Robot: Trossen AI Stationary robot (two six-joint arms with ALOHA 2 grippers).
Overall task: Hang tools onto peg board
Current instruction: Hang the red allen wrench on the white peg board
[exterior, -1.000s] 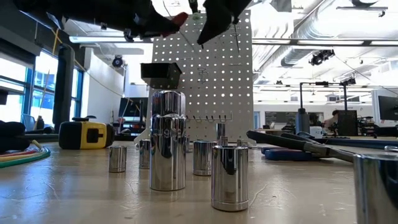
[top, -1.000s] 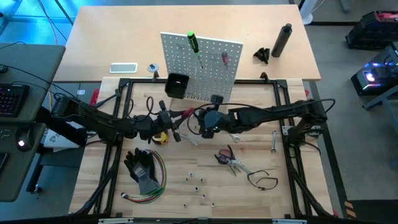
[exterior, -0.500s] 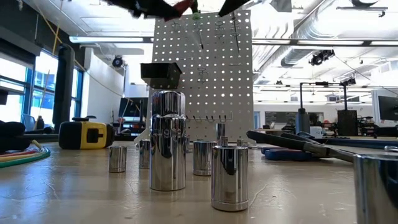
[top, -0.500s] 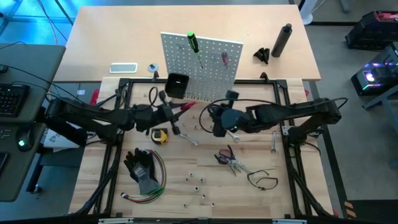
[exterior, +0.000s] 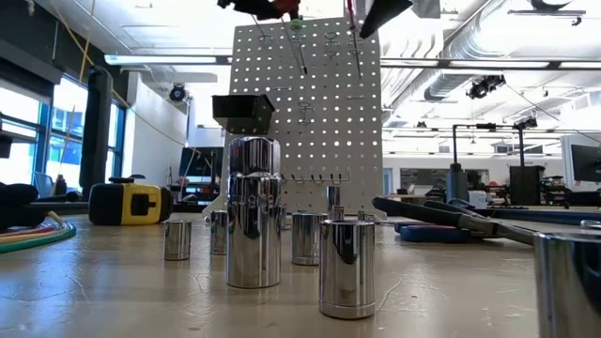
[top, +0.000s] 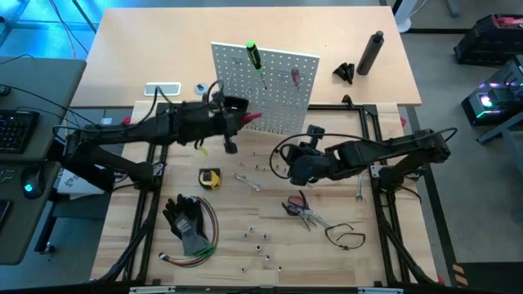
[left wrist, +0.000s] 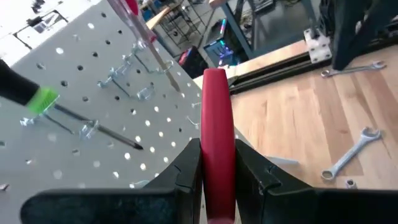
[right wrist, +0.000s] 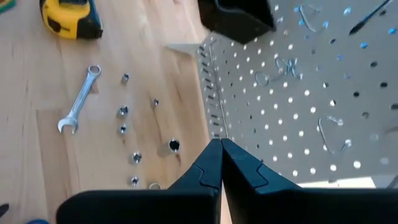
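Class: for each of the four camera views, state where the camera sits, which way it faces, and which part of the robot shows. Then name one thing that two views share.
High view: overhead, looking down at a slant; both arms, peg board, left hand.
Low view: table height, looking level across at the peg board past metal sockets; arm parts at top.
Left wrist view: on the left arm, facing the peg board; its hand is shut on a red-handled tool.
Right wrist view: on the right arm, facing board and table; its shut hand.
Shared: the yellow tape measure.
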